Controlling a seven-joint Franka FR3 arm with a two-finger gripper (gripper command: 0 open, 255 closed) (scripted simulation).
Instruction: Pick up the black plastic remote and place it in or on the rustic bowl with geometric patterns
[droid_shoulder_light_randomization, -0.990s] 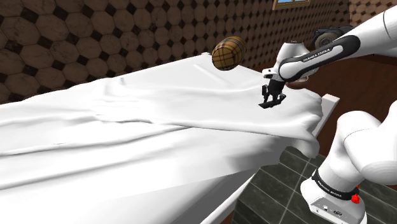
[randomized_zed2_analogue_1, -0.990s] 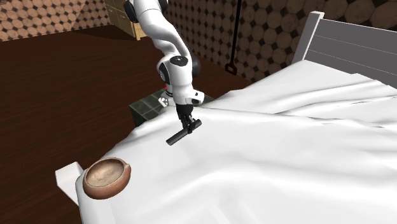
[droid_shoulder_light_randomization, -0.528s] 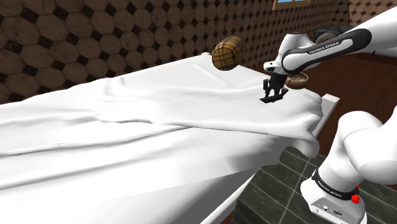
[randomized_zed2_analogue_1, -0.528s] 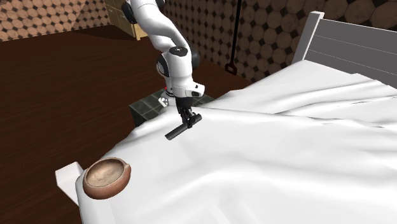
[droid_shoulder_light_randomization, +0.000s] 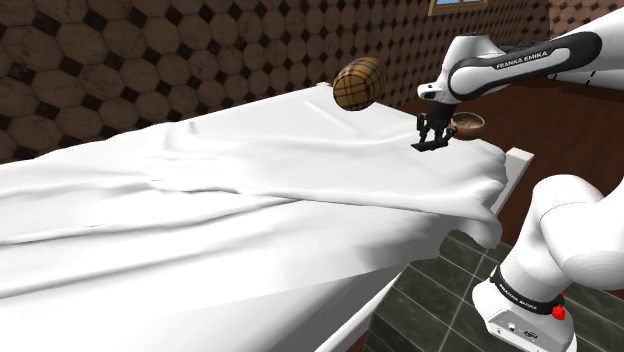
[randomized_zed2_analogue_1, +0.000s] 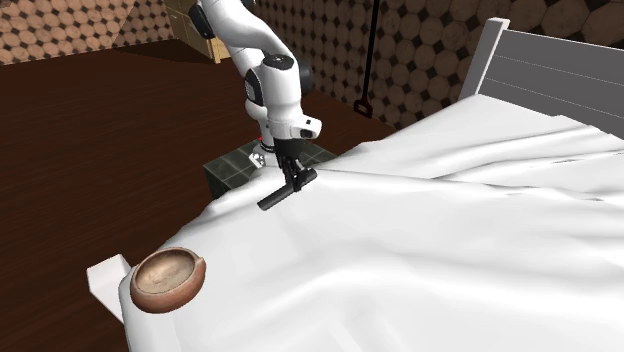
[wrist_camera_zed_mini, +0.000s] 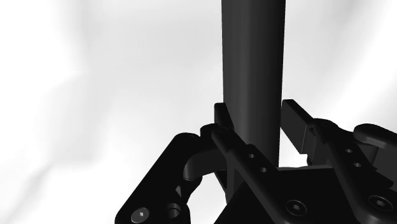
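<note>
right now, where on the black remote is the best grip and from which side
Across its narrow width, coming from above, as the jaws do now: the black remote is a long slim bar with two parallel long edges to clamp. They hold it toward its upper end, so it hangs tilted; a grip nearer the middle would probably carry it flatter to the brown bowl.

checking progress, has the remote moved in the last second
Yes. The remote, held in the gripper, has moved: in the shoulder view it has gone up and to the right, closer to the bowl.
</note>
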